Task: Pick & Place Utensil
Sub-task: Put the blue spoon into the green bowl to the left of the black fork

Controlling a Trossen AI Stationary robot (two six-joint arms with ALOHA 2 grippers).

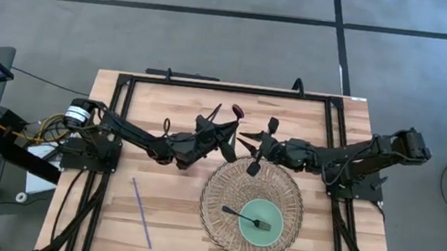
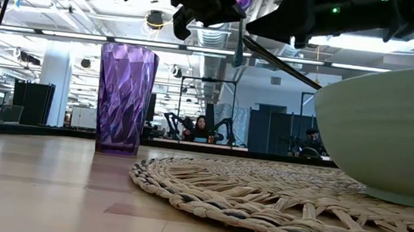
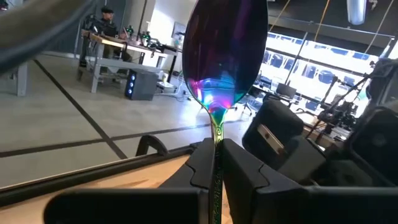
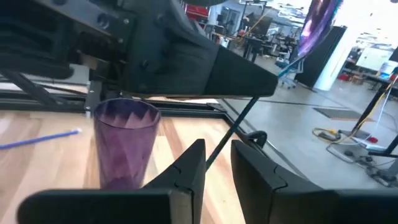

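My left gripper (image 1: 230,125) (image 3: 216,146) is shut on an iridescent purple spoon (image 1: 238,110) (image 3: 227,50), high over the table's middle. The spoon's bowl (image 4: 317,25) points up and its thin dark handle (image 4: 233,127) slants down toward my right gripper (image 1: 246,138) (image 4: 217,149). That gripper is open, with a finger on either side of the handle's lower part; I cannot tell whether it touches. A faceted purple cup (image 2: 125,97) (image 4: 124,143) stands upright on the table below the left gripper, hidden under the arm in the high view. My left gripper pinches the spoon's handle just below the bowl (image 3: 216,134) between its two fingers. The fingers lie across the handle, reaching toward the table's right and far side. The spoon is lifted clear, bowl upward, with the rest of the handle hanging below the fingers.
A round woven placemat (image 1: 225,185) lies at the near middle with a pale green bowl (image 1: 275,224) on it; a dark fork (image 1: 247,219) rests in the bowl. A purple straw (image 1: 142,213) lies flat near the left near corner. A black frame edges the table.
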